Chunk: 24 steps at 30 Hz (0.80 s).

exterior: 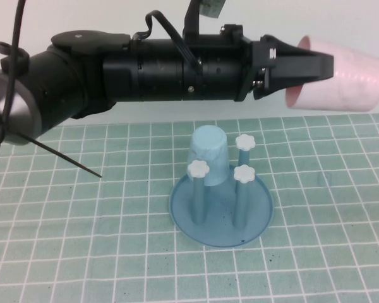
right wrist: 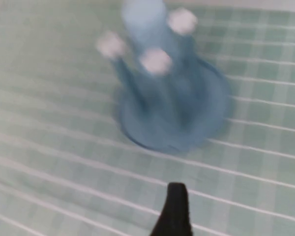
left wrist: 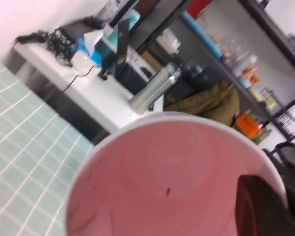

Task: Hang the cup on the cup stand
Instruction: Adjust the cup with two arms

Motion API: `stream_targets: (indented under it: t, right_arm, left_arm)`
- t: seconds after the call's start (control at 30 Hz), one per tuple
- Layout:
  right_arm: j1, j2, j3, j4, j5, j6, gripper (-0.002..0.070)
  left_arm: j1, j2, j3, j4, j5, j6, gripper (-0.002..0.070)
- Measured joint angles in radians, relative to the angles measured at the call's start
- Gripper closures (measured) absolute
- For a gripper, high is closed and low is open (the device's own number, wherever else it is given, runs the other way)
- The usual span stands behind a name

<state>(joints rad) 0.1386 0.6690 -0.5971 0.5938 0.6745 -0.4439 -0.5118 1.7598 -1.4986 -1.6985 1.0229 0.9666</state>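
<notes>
The left hand (exterior: 316, 63) was clamped on the cup (exterior: 344, 76), carrying it sideways high above the cup stand (exterior: 221, 208), probably to clear its pegs. The right hand (right wrist: 174, 211) hovered over the worktop (exterior: 63, 240), apart.

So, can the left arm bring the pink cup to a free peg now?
Probably yes. The left claw, shut on the pink cup, is above the cup stand; three pegs are bare, nothing between. The right claw is aside.

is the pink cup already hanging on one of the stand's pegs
No, the pink cup is held sideways in the air by the left end effector, well above the cup stand, where only a light blue cup sits.
</notes>
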Motion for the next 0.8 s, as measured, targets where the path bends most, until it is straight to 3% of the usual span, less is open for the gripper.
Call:
stream_targets:
  t: [0.23, 0.4, 0.57, 0.8]
  right_arm:
    - [0.0, -0.165, 0.279, 0.653, -0.145, -0.249, 0.009]
    - [0.0, -0.204, 0.383, 1.014, -0.177, -0.465, 0.009]
    - [0.0, -0.206, 0.402, 1.091, -0.232, -0.434, 0.009]
    - [0.0, -0.206, 0.402, 1.113, -0.343, -0.141, 0.009]
  left_arm:
    - [0.0, 0.0, 0.0, -0.026, -0.011, -0.05, 0.0664]
    - [0.0, 0.0, 0.0, -0.026, -0.024, -0.082, 0.0664]
    - [-0.002, 0.0, 0.0, -0.026, -0.087, -0.113, 0.0664]
    - [-0.057, 0.0, 0.0, -0.028, -0.143, -0.158, 0.0666]
